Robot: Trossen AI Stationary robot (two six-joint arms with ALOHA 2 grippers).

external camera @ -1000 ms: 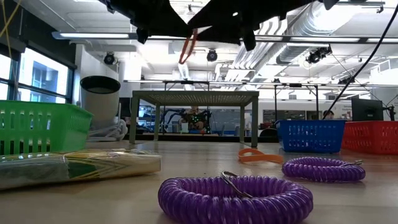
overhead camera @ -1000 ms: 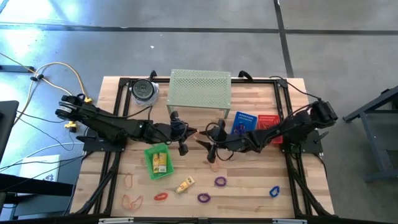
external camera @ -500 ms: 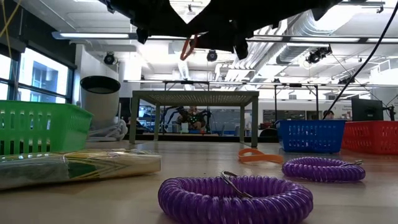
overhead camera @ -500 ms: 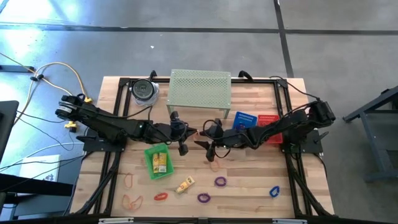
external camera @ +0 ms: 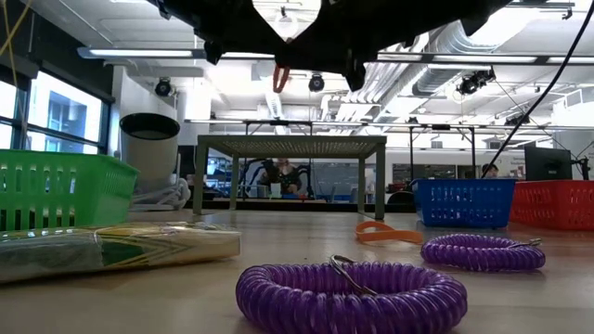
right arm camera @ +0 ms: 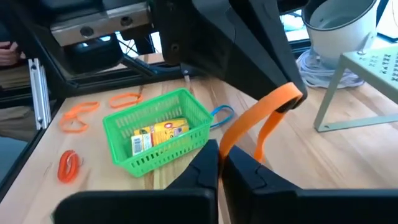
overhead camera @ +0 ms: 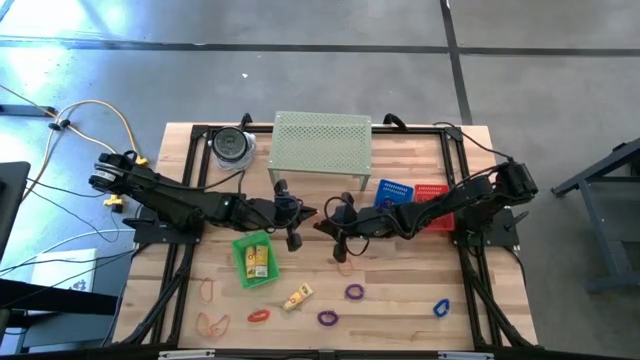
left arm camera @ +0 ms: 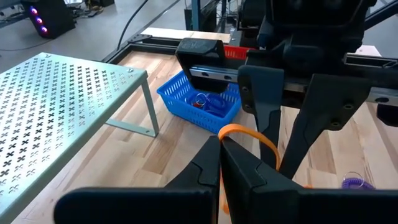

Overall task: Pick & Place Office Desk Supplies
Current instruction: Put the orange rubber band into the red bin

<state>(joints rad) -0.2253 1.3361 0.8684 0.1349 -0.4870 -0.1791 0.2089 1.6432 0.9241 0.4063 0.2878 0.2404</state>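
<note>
Evidently a handover: at the high view's centre, above the tabletop (overhead camera: 400,290), the left pincer (overhead camera: 301,213) and right pincer (overhead camera: 327,224) both pinch the orange loop (right arm camera: 261,118). Next, one should release.

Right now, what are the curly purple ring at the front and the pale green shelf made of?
The coiled purple ring looks like soft, glossy plastic cord: it is wound in tight spirals like a stretchy keychain, with a small metal clip on top. The pale-green perforated shelf looks like painted sheet metal: thin, flat, punched with rows of little cross-shaped holes, on thin legs. That is only a guess from looks.
</note>
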